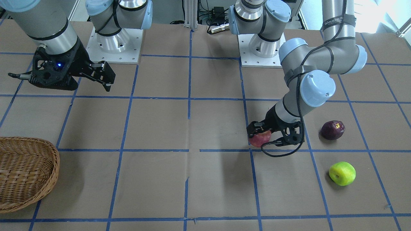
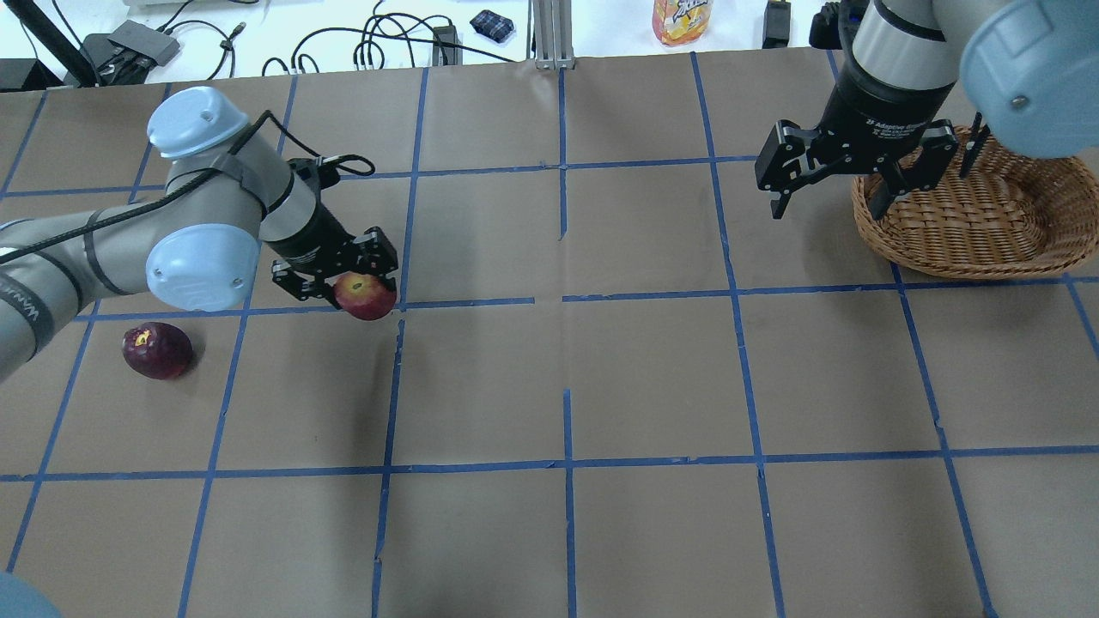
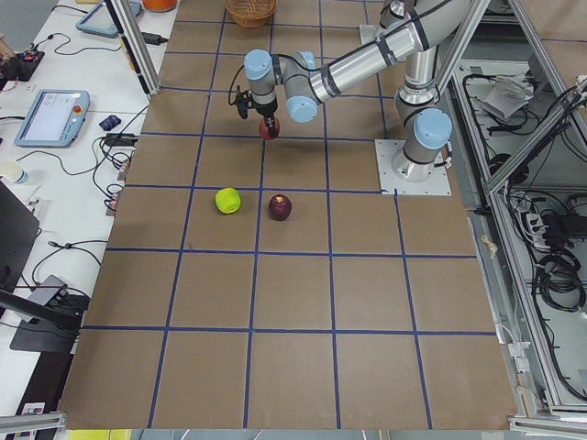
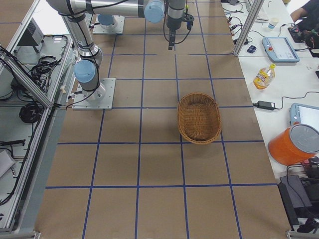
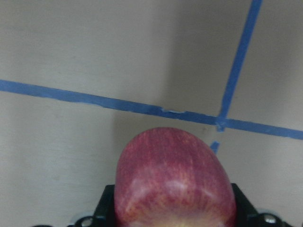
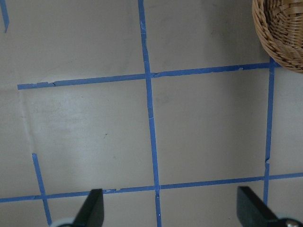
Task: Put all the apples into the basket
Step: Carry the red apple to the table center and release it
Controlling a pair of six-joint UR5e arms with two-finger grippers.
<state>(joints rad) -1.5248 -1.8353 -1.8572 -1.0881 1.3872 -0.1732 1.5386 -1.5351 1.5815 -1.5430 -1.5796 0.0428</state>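
Observation:
My left gripper is shut on the red apple, holding it low over the table; the apple fills the bottom of the left wrist view. The dark purple apple lies on the table beside the left arm, also seen in the front view. The lime green apple lies near it and is out of the overhead view. The wicker basket sits on the far right and looks empty. My right gripper is open and empty, raised beside the basket's left rim.
Brown paper with a blue tape grid covers the table. Cables, a juice bottle and a metal post line the far edge. The arm bases stand on the robot's side.

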